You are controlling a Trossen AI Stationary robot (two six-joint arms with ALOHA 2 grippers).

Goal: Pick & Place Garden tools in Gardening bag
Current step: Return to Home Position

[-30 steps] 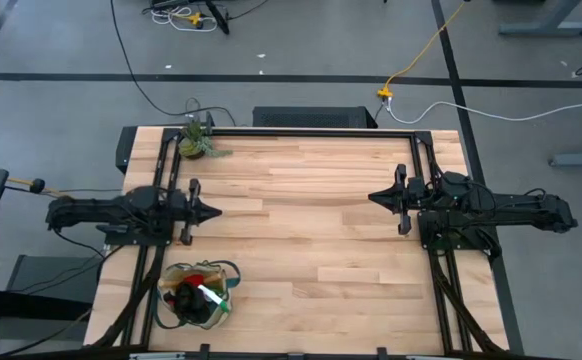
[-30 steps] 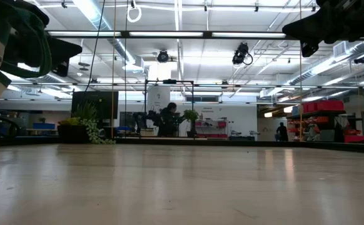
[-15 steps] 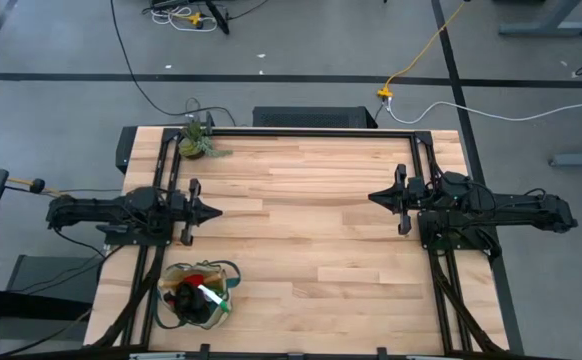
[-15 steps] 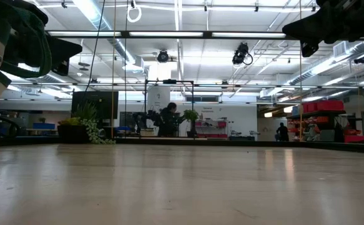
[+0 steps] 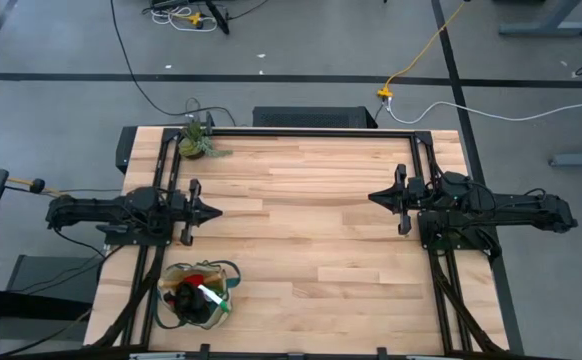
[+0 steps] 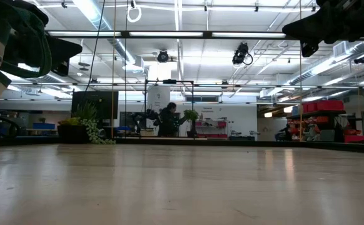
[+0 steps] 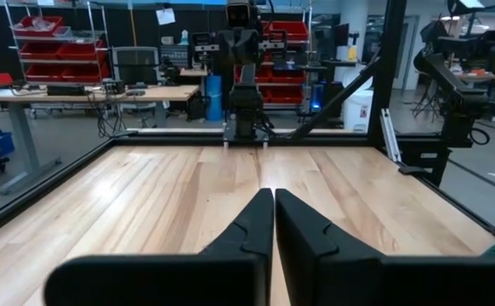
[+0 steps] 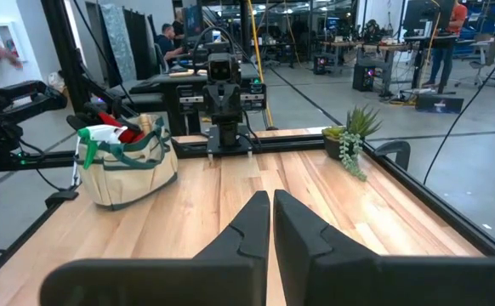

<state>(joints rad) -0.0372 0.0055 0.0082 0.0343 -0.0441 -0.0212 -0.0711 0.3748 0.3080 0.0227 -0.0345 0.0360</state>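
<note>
Two grippers, both empty, are what I have on my screens. From overhead, the left gripper (image 5: 211,211) sits at about 9 o'clock on the table (image 5: 301,240), tip turned toward the middle. In its wrist camera the fingers (image 7: 247,225) lie pressed together with only a hairline between them, and nothing is held. The right gripper (image 5: 374,197) faces it from 3 o'clock, and its fingers (image 8: 246,225) are likewise closed on nothing. Both hang above the wood, well apart from each other.

The bag (image 5: 167,285) stands at about 7 o'clock, near the corner of the table, on the 6 o'clock side of the left arm and clear of it. Its mouth faces up. Inside I can see a glove bundle (image 5: 196,272), red and black, with a pale green item (image 5: 211,297) bearing a white part lying across the top. In the right wrist camera that green item pokes above the bag's rim beside the red of the gloves.

At 11 o'clock, in the far corner, a small potted plant (image 5: 195,143) stands on the table, well apart from the bag.
</note>
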